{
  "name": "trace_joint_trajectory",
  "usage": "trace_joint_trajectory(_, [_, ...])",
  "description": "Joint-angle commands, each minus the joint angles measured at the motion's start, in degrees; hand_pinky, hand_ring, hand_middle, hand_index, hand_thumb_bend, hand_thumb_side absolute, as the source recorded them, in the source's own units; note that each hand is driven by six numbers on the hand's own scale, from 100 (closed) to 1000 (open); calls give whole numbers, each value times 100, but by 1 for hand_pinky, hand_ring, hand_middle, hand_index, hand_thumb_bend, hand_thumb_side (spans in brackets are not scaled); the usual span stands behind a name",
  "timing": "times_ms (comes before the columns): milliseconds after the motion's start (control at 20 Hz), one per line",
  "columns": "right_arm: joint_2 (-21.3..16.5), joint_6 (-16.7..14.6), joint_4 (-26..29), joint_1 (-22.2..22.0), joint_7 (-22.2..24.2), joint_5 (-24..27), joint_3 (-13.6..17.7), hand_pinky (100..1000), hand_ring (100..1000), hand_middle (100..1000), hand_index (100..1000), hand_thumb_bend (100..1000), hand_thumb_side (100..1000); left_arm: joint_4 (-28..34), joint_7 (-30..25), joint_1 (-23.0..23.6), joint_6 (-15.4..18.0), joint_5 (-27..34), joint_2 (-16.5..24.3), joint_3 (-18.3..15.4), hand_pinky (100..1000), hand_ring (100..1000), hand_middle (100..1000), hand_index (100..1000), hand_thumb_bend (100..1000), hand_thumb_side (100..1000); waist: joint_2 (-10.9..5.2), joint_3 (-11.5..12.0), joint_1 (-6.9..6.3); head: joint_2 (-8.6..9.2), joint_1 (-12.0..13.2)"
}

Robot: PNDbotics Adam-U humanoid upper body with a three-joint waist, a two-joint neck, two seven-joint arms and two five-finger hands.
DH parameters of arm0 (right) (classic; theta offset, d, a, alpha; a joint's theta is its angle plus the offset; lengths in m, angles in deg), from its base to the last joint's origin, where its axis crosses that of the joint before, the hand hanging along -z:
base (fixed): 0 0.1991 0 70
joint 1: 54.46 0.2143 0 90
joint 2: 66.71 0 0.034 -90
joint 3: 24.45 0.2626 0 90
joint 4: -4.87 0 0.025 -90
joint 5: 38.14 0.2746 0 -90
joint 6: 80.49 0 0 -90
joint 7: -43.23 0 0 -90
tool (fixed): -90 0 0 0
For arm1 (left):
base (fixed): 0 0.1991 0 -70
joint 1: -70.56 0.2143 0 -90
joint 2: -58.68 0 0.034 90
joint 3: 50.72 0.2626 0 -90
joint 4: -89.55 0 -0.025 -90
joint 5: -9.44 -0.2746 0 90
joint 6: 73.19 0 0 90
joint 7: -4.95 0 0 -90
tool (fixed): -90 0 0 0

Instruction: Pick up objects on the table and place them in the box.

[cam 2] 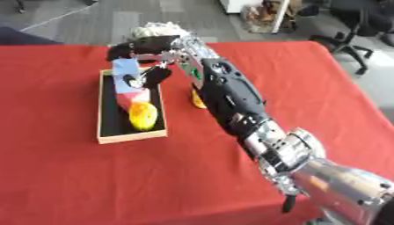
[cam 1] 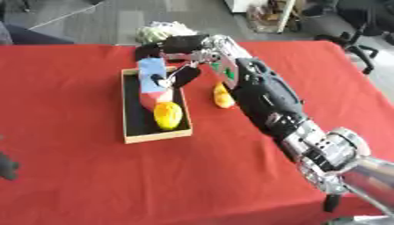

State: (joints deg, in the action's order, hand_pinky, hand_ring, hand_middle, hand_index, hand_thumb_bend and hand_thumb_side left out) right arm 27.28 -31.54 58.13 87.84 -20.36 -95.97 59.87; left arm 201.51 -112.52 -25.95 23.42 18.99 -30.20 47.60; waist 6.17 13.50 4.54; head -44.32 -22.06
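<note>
A shallow box (cam 1: 158,137) with a tan rim and black floor lies on the red table. In it stands a blue and red carton (cam 1: 152,72), with a yellow-orange fruit-like object (cam 1: 167,115) in front of it. My right hand (cam 1: 181,46) reaches across from the right, fingers curled over the carton's top and thumb at its right side. A second yellow object (cam 1: 222,96) lies on the cloth just right of the box, partly hidden by my forearm. A dark part of my left hand (cam 1: 6,166) shows at the lower left edge.
A pale white-green bundle (cam 1: 162,30) sits at the table's far edge behind my right hand. Red cloth (cam 1: 92,184) stretches wide in front and to the left of the box. Office chairs stand beyond the far right corner.
</note>
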Motion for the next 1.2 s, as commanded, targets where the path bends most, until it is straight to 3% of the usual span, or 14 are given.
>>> trace_joint_trajectory(50, [-212,-604,132,81,629,46,49,932,990,1000,1000,100,574,65,-1,-16,-3,11,22,-44,676,528,555,841,100,806,-173,-9,47,20,-9])
trace_joint_trajectory(350, [-537,-530,413,59,476,528,212,926,979,1000,1000,100,390,52,12,32,-4,6,34,-60,676,528,556,841,100,806,-223,-82,51,20,13])
trace_joint_trajectory(450, [-743,-459,566,11,398,825,302,923,974,1000,1000,100,270,44,23,59,-3,-2,36,-74,676,529,556,841,100,805,-246,-123,57,20,41])
trace_joint_trajectory(500, [-854,-411,637,-32,375,969,349,922,972,1000,1000,100,278,41,29,76,-1,-7,38,-82,676,529,556,841,100,807,-257,-143,58,20,67])
trace_joint_trajectory(550, [-962,-360,702,-85,364,1093,390,920,970,1000,1000,100,196,37,35,93,1,-16,41,-91,676,529,556,841,100,807,-266,-165,61,20,95])
trace_joint_trajectory(850, [-1495,-230,933,-830,528,1410,353,915,968,1000,1000,100,348,0,116,265,10,-74,51,-174,676,529,556,841,100,810,-384,-375,68,20,312])
trace_joint_trajectory(1000, [-1541,-280,937,-1208,732,1320,186,910,966,998,1000,100,502,-9,120,297,14,-89,38,-173,676,529,555,841,100,809,-411,-453,67,20,388])
trace_joint_trajectory(1200, [-1459,-341,826,-1436,961,1066,16,908,963,991,1000,100,601,-12,139,315,29,-99,30,-192,677,529,555,841,100,809,-410,-518,31,20,437])
